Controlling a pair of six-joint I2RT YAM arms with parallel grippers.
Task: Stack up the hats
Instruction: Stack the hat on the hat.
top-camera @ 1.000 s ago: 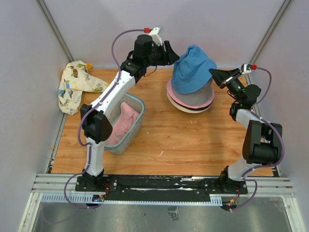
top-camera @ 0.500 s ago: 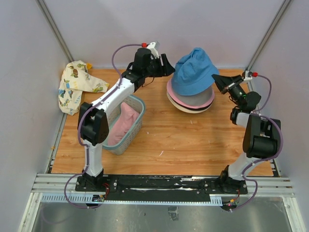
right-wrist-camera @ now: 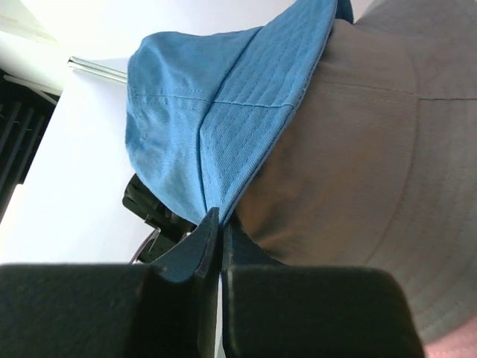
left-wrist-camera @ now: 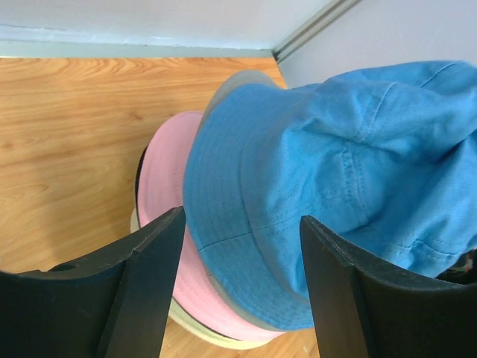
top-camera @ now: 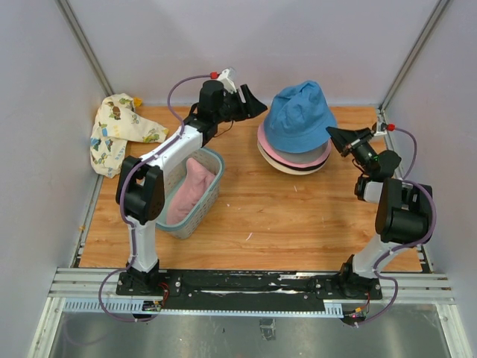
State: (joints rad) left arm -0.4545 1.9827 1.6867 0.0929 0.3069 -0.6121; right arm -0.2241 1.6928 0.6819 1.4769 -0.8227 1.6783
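Hats (top-camera: 297, 155) sit stacked at the worktop's (top-camera: 283, 216) far edge, right of centre, with the blue hat (top-camera: 299, 118) on top of grey, pink and cream brims. Left tool (top-camera: 259, 106) hangs just beside the blue hat, fingers spread, holding nothing. Right tool (top-camera: 333, 136), pressed together, pinches the blue brim's right edge. Basket (top-camera: 216, 159) near the left edge holds pink fabric.

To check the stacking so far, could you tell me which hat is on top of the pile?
The blue hat: it alone lies uppermost, draped over the grey hat, with the pink hat showing its brim lower down.
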